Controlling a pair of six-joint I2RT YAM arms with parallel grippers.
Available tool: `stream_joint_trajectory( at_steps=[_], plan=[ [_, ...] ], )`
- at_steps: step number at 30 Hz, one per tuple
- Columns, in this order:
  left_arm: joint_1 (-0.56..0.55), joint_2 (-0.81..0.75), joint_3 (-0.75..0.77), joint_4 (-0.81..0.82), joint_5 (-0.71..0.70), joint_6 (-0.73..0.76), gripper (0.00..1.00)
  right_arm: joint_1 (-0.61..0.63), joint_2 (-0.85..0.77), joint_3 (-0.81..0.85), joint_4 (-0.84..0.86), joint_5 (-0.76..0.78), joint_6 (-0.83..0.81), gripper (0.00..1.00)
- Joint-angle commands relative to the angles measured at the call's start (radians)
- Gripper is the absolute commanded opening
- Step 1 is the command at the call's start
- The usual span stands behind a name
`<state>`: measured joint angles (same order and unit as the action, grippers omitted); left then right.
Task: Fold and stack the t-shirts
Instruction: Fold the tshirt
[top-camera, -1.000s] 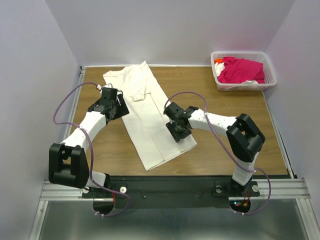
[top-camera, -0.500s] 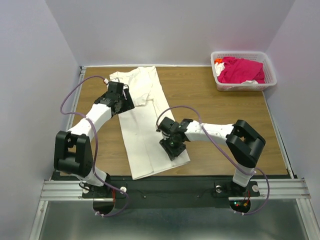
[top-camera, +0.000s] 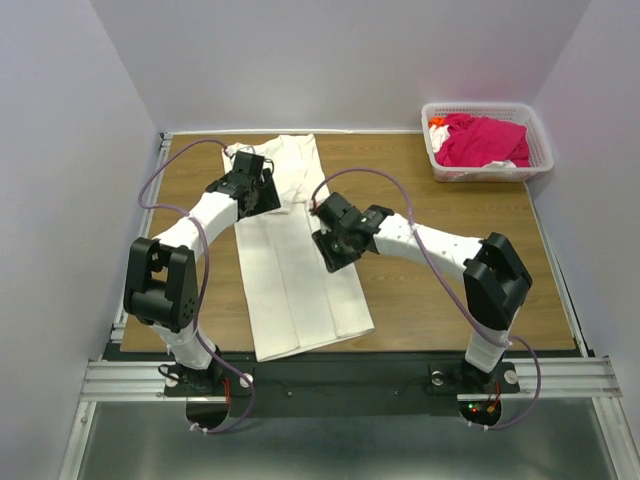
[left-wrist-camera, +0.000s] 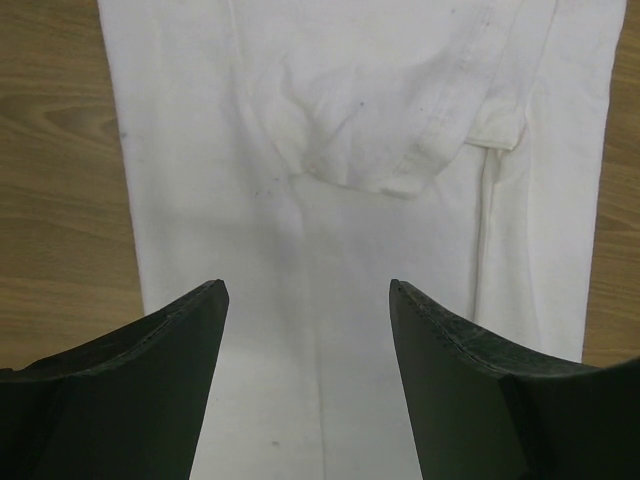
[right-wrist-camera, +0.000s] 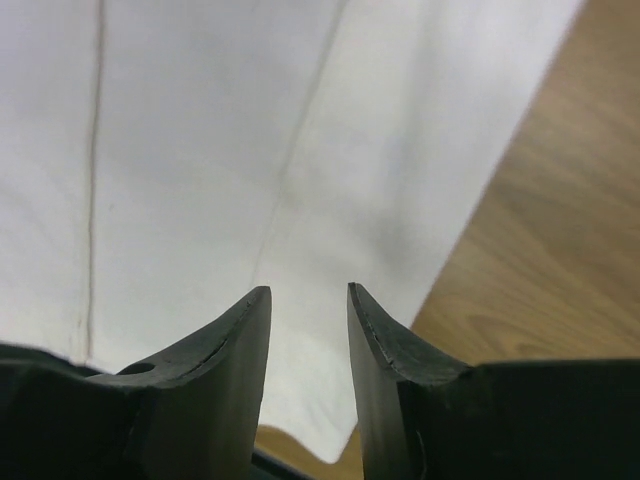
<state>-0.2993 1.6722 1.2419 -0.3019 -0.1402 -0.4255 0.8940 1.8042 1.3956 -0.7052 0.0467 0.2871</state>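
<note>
The off-white t-shirt (top-camera: 300, 290) lies flat on the wooden table as a long narrow strip, running from the far edge toward the near edge. In the left wrist view the off-white t-shirt (left-wrist-camera: 330, 120) has a sleeve folded in over its middle. My left gripper (top-camera: 262, 195) (left-wrist-camera: 307, 288) hovers open over its upper part, holding nothing. Over the shirt's right edge (right-wrist-camera: 440, 200), my right gripper (top-camera: 330, 250) (right-wrist-camera: 308, 290) stands with its jaws narrowly apart and nothing between them. The magenta-pink t-shirt (top-camera: 485, 140) lies crumpled in the basket.
A white lattice basket (top-camera: 540, 135) stands at the far right corner, with a bit of orange and white cloth beside the pink one. Bare wood lies between the shirt and the basket. Grey walls close in the table on the far, left and right sides.
The off-white shirt has swung from a diagonal to nearly straight and slid toward the near edge. The left gripper moved further right; the right gripper moved from the shirt's lower part up to mid-shirt, its jaws narrowing slightly.
</note>
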Motion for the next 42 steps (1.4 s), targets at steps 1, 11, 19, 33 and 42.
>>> stream_joint_trajectory(
  at_steps=[1,11,19,33,42],
  plan=[
    [0.012,-0.121,-0.083,-0.006,-0.045,0.013,0.77,-0.113,0.012,0.072,0.099,0.053,0.026,0.41],
    [0.015,-0.281,-0.347,0.01,0.007,-0.05,0.76,-0.239,0.09,0.1,0.148,-0.074,0.035,0.4],
    [0.015,-0.341,-0.478,0.029,0.007,-0.096,0.75,-0.237,0.083,0.028,0.191,-0.157,0.029,0.4],
    [0.031,0.018,-0.079,0.075,-0.087,0.01,0.74,-0.237,0.242,0.212,0.254,-0.085,-0.022,0.43],
    [0.029,0.241,0.077,0.078,-0.007,0.022,0.74,-0.239,0.351,0.261,0.27,-0.073,-0.012,0.43]
  ],
)
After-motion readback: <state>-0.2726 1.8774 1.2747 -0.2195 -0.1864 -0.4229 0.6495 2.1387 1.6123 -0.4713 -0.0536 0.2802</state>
